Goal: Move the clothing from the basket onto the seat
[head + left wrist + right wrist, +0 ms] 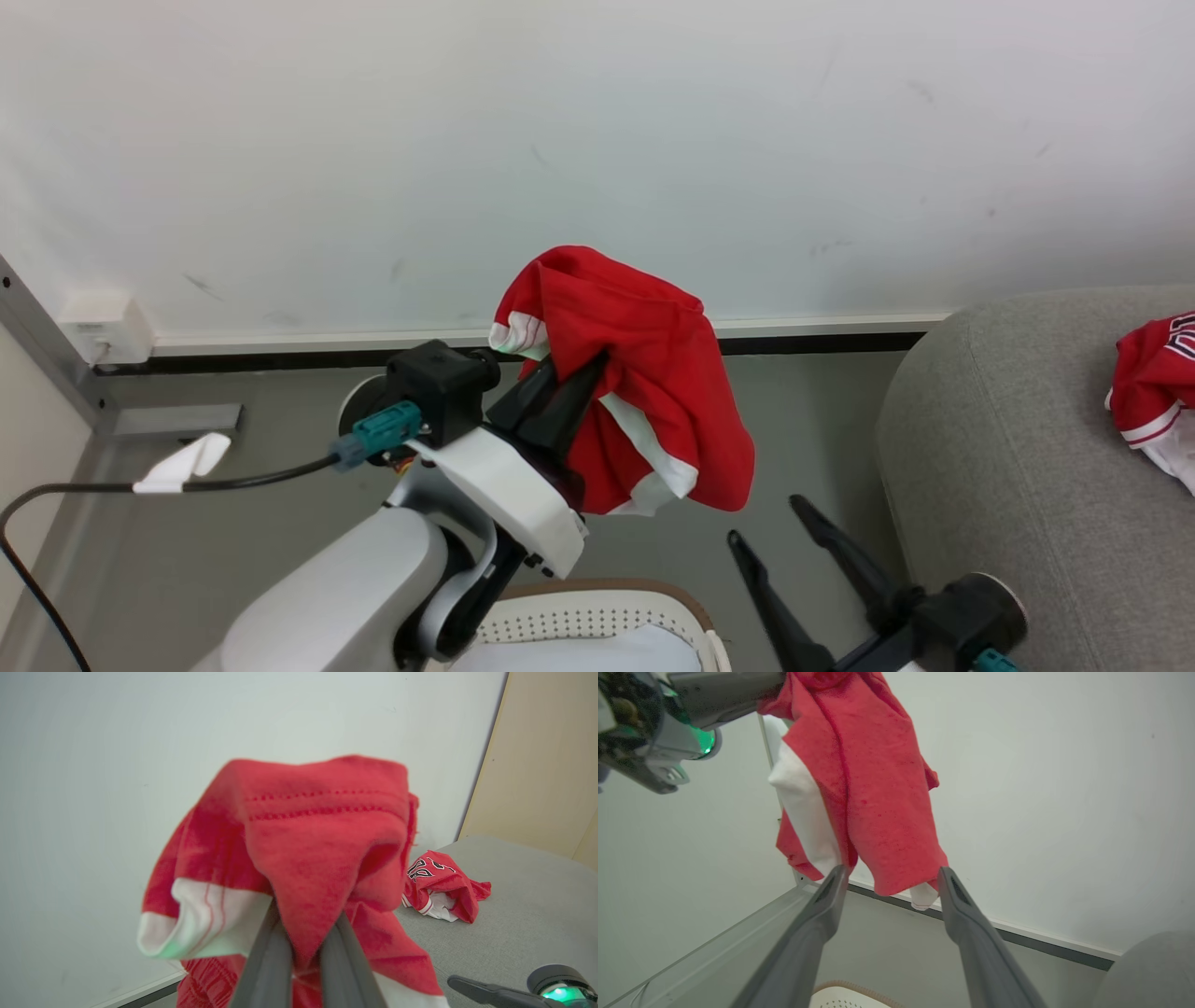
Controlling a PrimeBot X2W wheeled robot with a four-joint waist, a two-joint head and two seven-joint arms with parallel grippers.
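Left claw (571, 369): clamped on a fold of the red garment (653, 373), raised in the air.
Garment: bunched, white panels showing, hanging free from the fingers (551, 406), above the basket (644, 590) and clear of its rim.
Right claw (766, 520): fingers spread wide, holding nothing, low beside the seat (1008, 467).
Jersey (1153, 383): crumpled on the seat, numerals partly showing, well apart from both claws.
Basket: under the left arm, near the seat.
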